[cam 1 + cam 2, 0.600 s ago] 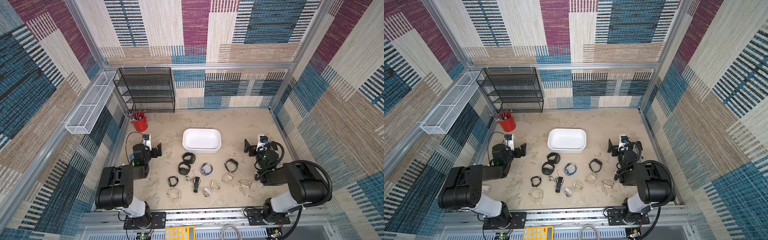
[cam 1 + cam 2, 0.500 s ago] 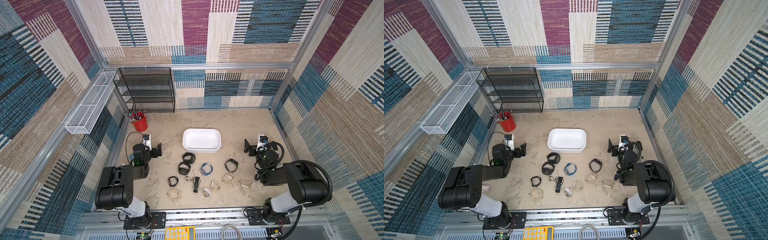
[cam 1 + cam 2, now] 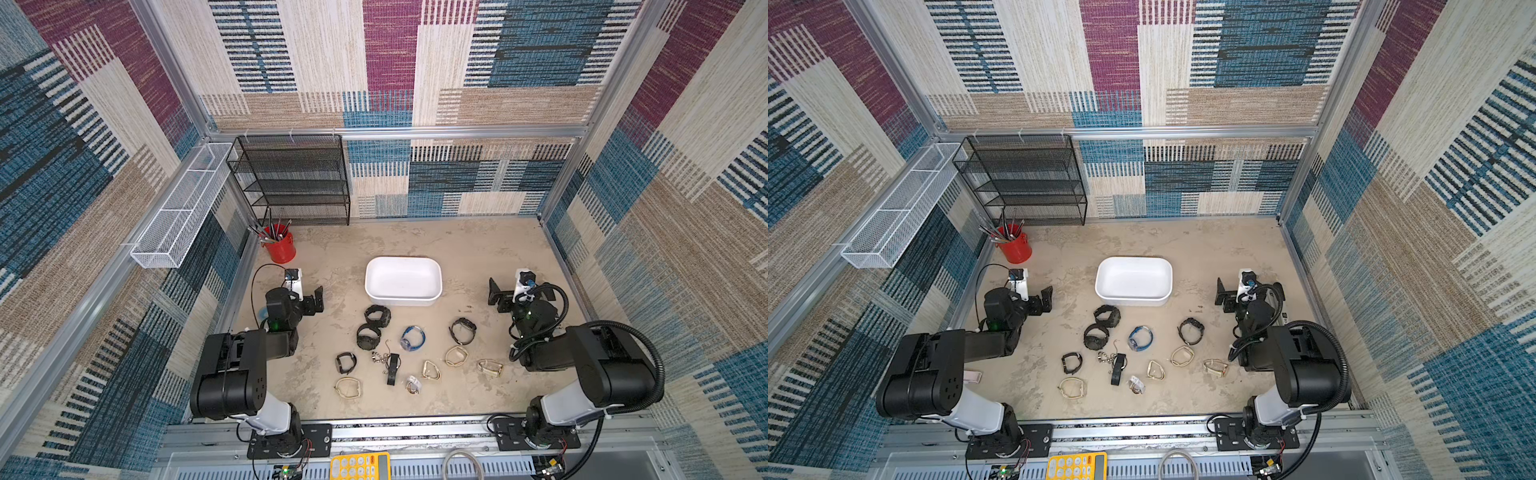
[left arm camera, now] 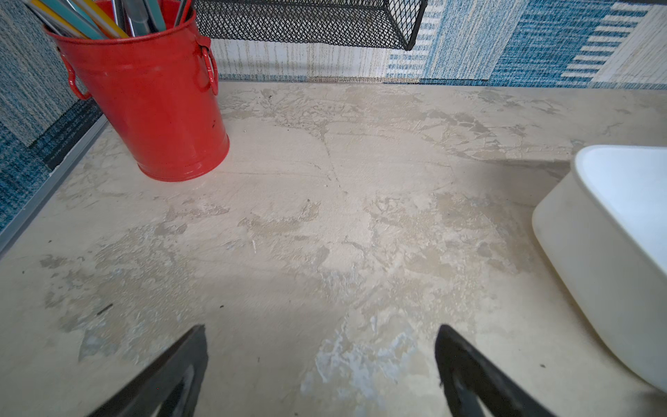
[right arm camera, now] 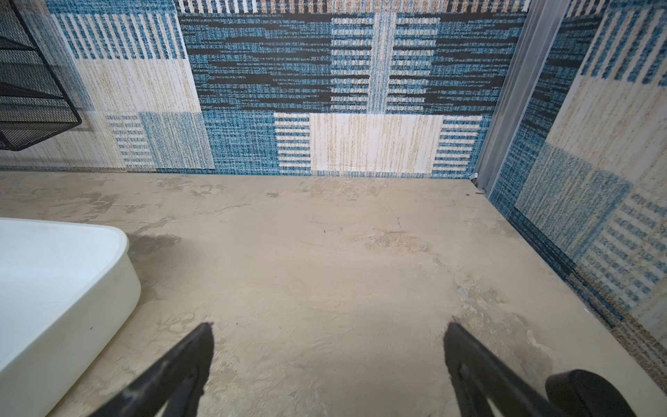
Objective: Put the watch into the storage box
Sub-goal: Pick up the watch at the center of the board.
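Left wrist | glossy red bucket (image 4: 151,108) | smooth rounded white storage box (image 4: 592,260)

My top views look down on the whole table (image 3: 478,249) from high above its near edge, while both low wrist views face its far edge, sharing the storage box (image 4: 577,252).

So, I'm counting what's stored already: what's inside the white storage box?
Nothing that shows: in both top views the storage box has a bare white floor, uncovered. The nearest black watch lies outside it. Each wrist view catches only one end.
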Motion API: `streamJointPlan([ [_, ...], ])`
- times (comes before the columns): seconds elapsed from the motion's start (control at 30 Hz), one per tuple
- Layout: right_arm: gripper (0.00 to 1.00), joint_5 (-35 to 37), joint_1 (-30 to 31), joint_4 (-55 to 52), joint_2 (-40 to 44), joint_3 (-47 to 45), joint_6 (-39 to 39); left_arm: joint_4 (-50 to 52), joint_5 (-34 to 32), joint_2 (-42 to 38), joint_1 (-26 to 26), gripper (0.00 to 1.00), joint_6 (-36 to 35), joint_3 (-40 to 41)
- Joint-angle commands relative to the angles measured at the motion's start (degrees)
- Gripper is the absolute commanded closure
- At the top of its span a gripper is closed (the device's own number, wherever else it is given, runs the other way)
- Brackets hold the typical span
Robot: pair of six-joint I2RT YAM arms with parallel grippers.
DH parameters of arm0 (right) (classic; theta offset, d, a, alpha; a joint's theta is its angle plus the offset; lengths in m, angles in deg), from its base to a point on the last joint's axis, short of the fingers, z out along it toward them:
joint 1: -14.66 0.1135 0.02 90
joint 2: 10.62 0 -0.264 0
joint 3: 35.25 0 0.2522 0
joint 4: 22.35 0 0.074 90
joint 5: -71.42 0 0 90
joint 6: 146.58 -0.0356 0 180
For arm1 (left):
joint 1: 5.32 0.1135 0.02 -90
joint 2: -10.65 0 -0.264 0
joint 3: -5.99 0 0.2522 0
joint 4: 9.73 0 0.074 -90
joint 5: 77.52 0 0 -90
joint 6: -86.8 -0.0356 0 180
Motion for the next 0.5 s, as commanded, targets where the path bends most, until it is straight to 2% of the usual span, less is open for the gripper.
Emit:
streamJointPlan([
  [0.0,0.0,-0.34,-0.06,2.21,0.08,0.03,-0.5,-1.85,0.92,0.15,0.07,0.01,0.56,-0.26],
  [0.47,0.0,-0.34,-0.02,2.29,0.16,-0.04,-0.5,-1.5,0.83,0.16,0.01,0.01,0.56,-0.43],
])
